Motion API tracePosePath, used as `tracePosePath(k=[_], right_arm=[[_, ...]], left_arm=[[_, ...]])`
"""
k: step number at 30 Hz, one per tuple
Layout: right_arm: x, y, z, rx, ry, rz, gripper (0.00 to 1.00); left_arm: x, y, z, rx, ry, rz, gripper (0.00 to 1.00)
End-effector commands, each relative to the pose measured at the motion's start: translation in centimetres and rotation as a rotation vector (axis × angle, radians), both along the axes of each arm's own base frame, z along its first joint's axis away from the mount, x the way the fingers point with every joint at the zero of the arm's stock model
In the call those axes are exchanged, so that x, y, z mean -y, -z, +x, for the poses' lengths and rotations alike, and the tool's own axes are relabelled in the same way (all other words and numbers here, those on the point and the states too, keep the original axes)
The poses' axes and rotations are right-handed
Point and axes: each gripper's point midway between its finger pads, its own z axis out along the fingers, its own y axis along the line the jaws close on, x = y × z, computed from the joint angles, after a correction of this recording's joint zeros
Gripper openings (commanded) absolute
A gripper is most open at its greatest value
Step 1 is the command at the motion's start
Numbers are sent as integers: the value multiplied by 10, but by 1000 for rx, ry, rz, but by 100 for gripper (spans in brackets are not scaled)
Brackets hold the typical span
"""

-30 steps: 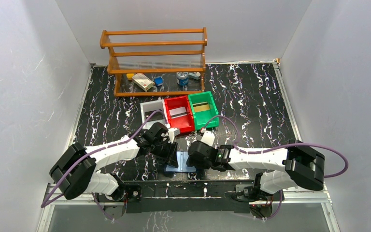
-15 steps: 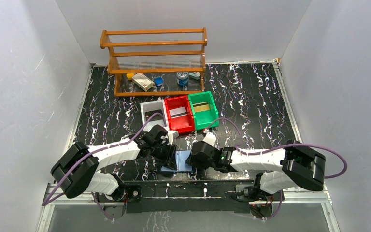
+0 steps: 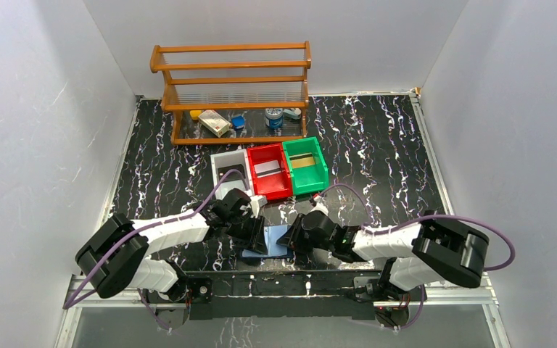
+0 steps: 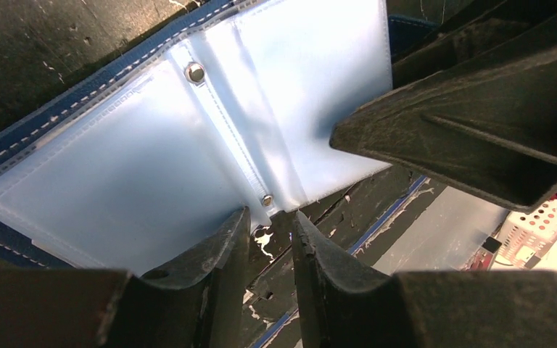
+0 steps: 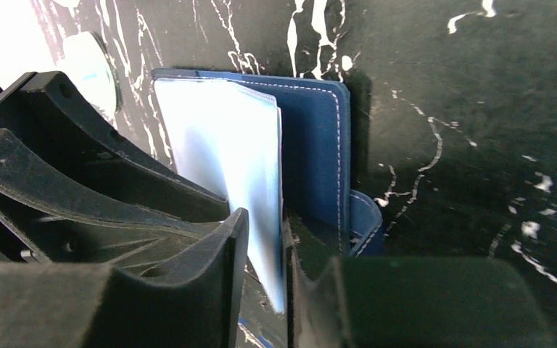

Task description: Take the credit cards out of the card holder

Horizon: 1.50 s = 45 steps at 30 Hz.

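Observation:
The card holder (image 3: pixel 274 240) lies open on the table near the front edge, between my two grippers. In the left wrist view its pale blue plastic sleeves (image 4: pixel 152 159) face up, joined by two rivets. No separate card can be made out. My left gripper (image 4: pixel 270 216) rests at the holder's near edge by the spine, with its jaws narrowly apart and nothing between them. It sits at the holder's left side in the top view (image 3: pixel 257 235). My right gripper (image 5: pixel 262 221) is shut on a pale blue inner sleeve (image 5: pixel 225 138) standing up from the navy cover (image 5: pixel 319 145). It sits at the holder's right side in the top view (image 3: pixel 296 241).
White (image 3: pixel 226 168), red (image 3: pixel 268 171) and green (image 3: pixel 305 165) bins stand just behind the grippers. A wooden rack (image 3: pixel 232 90) with small items is at the back left. The table's front edge runs right below the holder.
A second ago my left gripper was already at the open holder's left side. The holder still lies open with its pale blue faces up, and my right gripper has closed in on its right side.

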Motion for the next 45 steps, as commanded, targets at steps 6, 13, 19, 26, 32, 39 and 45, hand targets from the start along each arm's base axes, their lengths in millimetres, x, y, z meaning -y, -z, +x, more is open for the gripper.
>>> tracePosePath(k=[6,13,19,26,32,39,45], right_arm=[[-16,-10,6,1,-11,84,3],[1,-22,18,75,3,-67,0],[17,-5,22,47,-12,-335,0],[41,13,22,12,0,-641,0],[45,14,24,20,-9,-750,5],[15,-12,25,105,-89,-555,26],[12,-65,33,245,-90,-384,52]], left_arm=[[-11,-4,10,73,-57,52,34],[-44,-28,47,268,-205,207,58],[-48,-13,41,216,-212,251,58],[-43,-8,38,195,-191,235,56],[-41,-9,37,196,-175,224,55],[-37,-29,45,259,-198,171,58],[-43,-60,62,377,-262,142,81]])
